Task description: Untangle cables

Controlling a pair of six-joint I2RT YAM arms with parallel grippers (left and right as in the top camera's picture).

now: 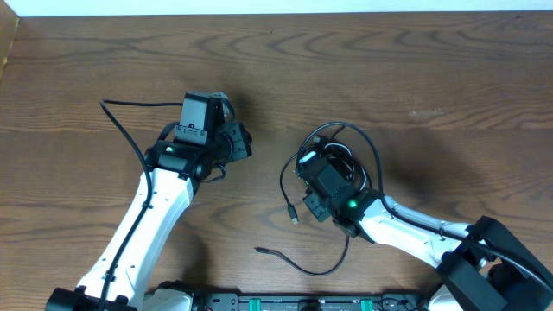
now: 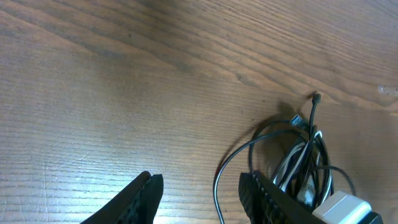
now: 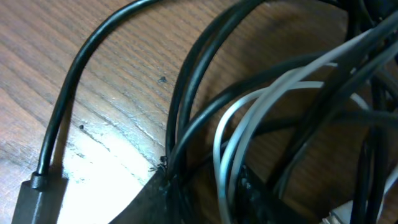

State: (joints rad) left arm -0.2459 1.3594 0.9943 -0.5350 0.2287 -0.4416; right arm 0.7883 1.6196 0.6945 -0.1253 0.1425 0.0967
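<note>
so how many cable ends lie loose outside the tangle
3: a black plug end just in front of the tangle of thin black and white cables, another black tip further forward, and a third poking out at the back of the tangle. Others may hide inside.

A brown wood-grain tabletop with dark, wavy figuring fills the overhead view under soft, even light. A narrow white strip runs along its far edge. Close up, a pale sheen and faint shadows mark the surface.
</note>
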